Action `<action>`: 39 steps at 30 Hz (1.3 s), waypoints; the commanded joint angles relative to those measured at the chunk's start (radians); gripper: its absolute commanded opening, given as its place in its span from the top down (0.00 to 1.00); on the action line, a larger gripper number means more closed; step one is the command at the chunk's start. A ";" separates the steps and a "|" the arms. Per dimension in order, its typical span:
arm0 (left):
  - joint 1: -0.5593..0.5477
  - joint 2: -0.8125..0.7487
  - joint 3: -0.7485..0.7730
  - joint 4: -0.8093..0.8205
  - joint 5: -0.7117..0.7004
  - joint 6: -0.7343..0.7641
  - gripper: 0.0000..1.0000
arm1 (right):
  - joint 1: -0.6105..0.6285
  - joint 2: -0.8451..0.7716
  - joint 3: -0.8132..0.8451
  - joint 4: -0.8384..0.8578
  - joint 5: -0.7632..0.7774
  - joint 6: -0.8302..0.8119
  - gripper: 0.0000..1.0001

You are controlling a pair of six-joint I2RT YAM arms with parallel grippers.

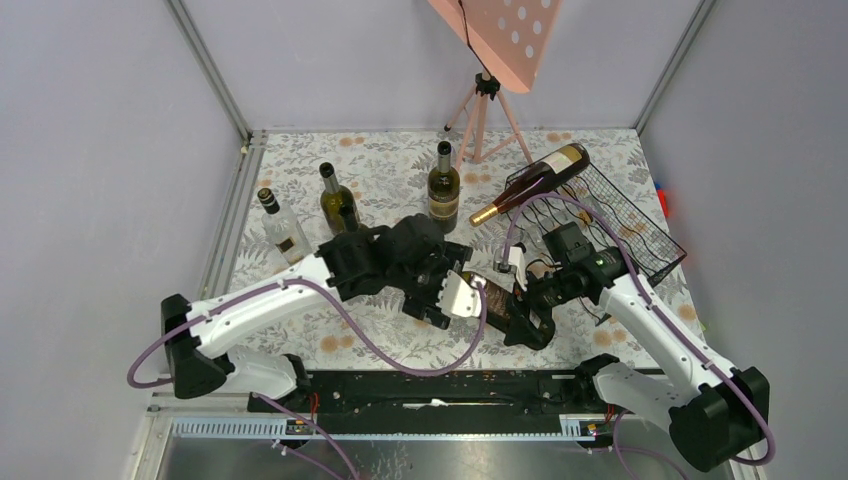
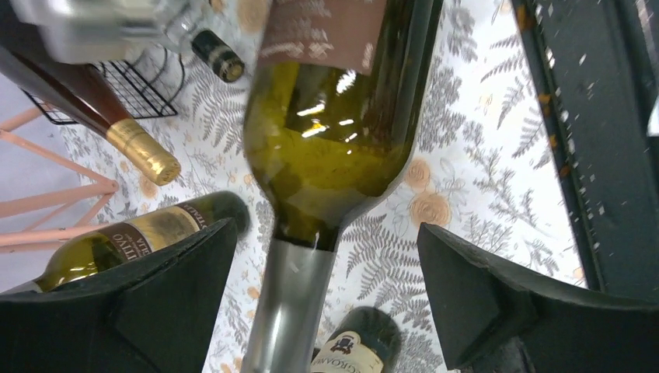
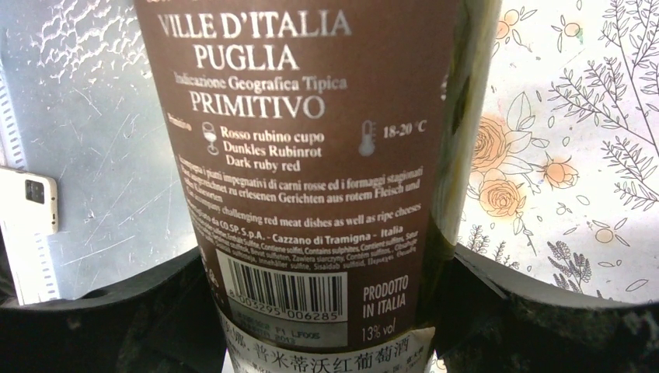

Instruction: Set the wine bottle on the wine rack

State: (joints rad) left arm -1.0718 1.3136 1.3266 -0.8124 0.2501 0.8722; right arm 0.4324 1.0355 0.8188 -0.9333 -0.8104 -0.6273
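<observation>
The right gripper (image 3: pixel 326 326) hugs the wine bottle (image 3: pixel 311 155), near the wine rack (image 1: pixel 620 220) but not on it. Its brown label (image 3: pixel 295 101) says "VILLE D'ITALIA PUGLIA PRIMITIVO" and "13% vol". The left gripper (image 2: pixel 322 295) gapes wide around the neck, not touching. From above, the arms hide most of the bottle.

**Left arm** (image 1: pixel 262 303) and **right arm** (image 1: pixel 655 325): white shell links with black joint housings, each on a black base at the lower left and lower right of the overhead frame. A lilac cable (image 1: pixel 350 325) loops along each arm. **Left claw** (image 2: pixel 326 256) and **right claw** (image 3: pixel 330 303): matte black, wedge-shaped fingers (image 2: pixel 482 295).
</observation>
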 commanded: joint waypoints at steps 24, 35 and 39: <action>-0.033 0.134 -0.033 0.105 -0.259 0.196 0.54 | 0.009 -0.017 0.011 0.010 -0.063 -0.048 1.00; -0.071 0.131 -0.032 0.065 -0.383 0.244 0.32 | 0.009 -0.006 0.001 0.009 -0.017 -0.061 1.00; -0.071 0.128 -0.036 0.059 -0.394 0.256 0.28 | 0.010 -0.005 -0.001 0.008 -0.012 -0.065 1.00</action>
State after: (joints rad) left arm -1.1400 1.4479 1.2652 -0.7677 -0.0982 1.0969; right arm 0.4324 1.0344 0.8051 -0.9352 -0.7700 -0.6540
